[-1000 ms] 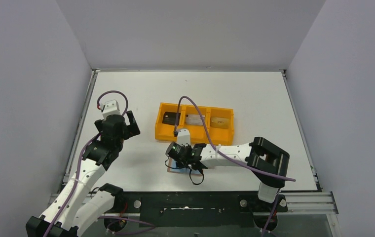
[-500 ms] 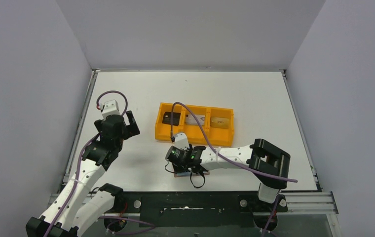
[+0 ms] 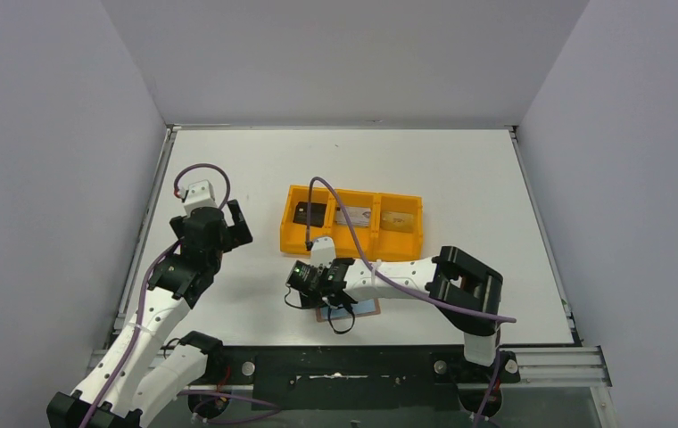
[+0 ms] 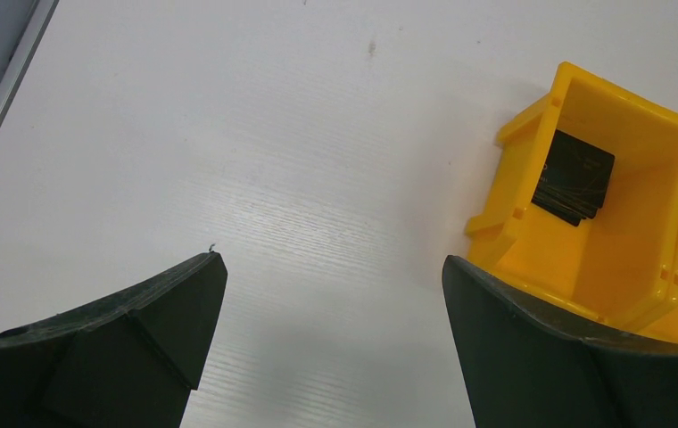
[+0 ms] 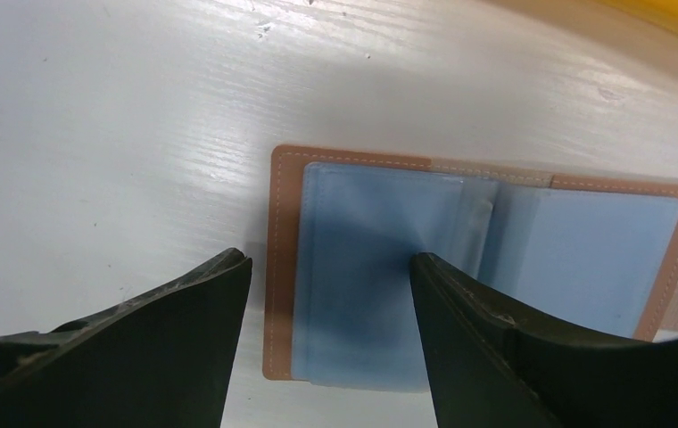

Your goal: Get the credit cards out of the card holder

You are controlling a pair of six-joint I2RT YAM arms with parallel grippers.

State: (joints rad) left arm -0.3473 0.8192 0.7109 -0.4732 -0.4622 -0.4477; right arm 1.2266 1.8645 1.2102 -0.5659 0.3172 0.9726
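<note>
The card holder [image 5: 496,259] lies open and flat on the white table, a brown rim around two grey-blue panels, with its tab at the right edge. My right gripper [image 5: 331,261] hangs open just over its left panel, nothing between the fingers. From above, the card holder [image 3: 362,308] shows near the table's front edge, partly under the right gripper [image 3: 298,276]. The credit cards lie in the orange tray [image 3: 351,244]: black [image 3: 309,213], silvery grey [image 3: 353,217], gold-tan [image 3: 399,219]. My left gripper [image 4: 334,261] is open over bare table left of the tray.
The tray's left compartment with the black card [image 4: 574,175] sits right beside my left gripper's right finger. A purple cable loops from the right wrist over the tray. Grey walls enclose the table on three sides.
The right gripper has opened. The card holder now lies spread open beneath it. The left arm has not moved.
</note>
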